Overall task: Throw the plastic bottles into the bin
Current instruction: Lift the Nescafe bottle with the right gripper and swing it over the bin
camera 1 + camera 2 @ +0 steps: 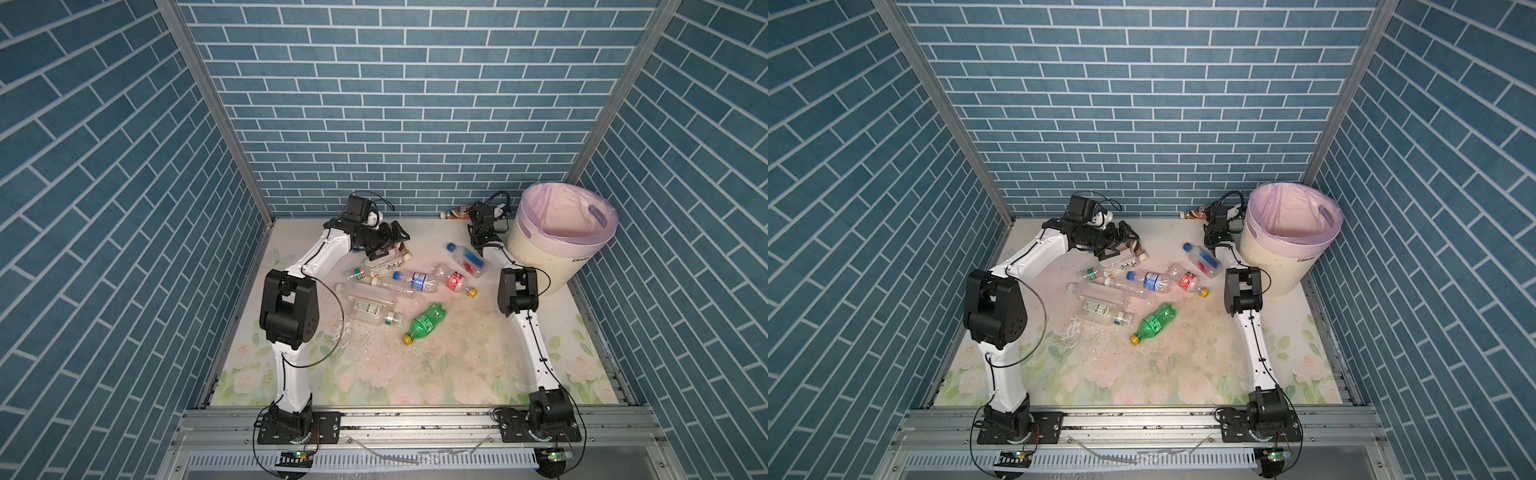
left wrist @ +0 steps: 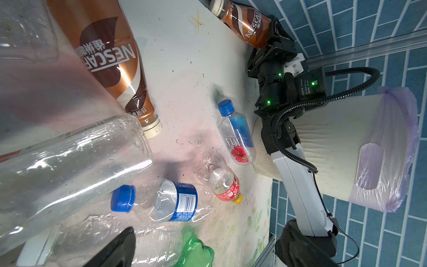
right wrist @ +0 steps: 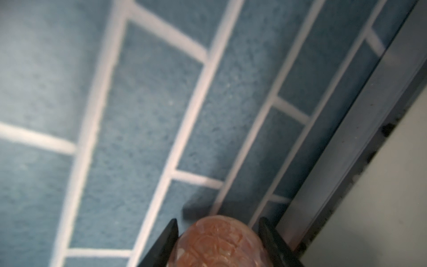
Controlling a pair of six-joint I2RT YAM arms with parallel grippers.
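The right claw [image 1: 473, 217] pinches a brown bottle [image 1: 455, 213] near its base, at the back wall just beside the bin [image 1: 536, 257]. The bottle's long axis runs roughly along the wall, with the cap to the left in both top views. Whether it touches the tabletop [image 1: 457, 365] I cannot tell. The right wrist view shows only its blurred base between the 2 fingers [image 3: 169, 238].

The left claw [image 1: 388, 245] is spread wide above a second brown bottle [image 1: 404, 253] and hides most of it in both top views. The left wrist view shows that bottle [image 2: 104, 57] with its cap toward the middle cluster. Both fingertips show there, cut off at the edge.

The other bottles lie on their sides mid-tabletop:
- The Fiji bottle [image 1: 467, 259] lies beside the right arm, cap toward the back left.
- The blue-label bottle [image 1: 415, 280] has its cap to the left.
- The red-label bottle [image 1: 455, 282] has its yellow cap toward the front right.
- The green bottle [image 1: 426, 322] has its cap toward the front left.
- The clear bottles [image 1: 365, 295] overlap on the left, and their outlines are hard to separate.

The bin stands upright in the back right corner.
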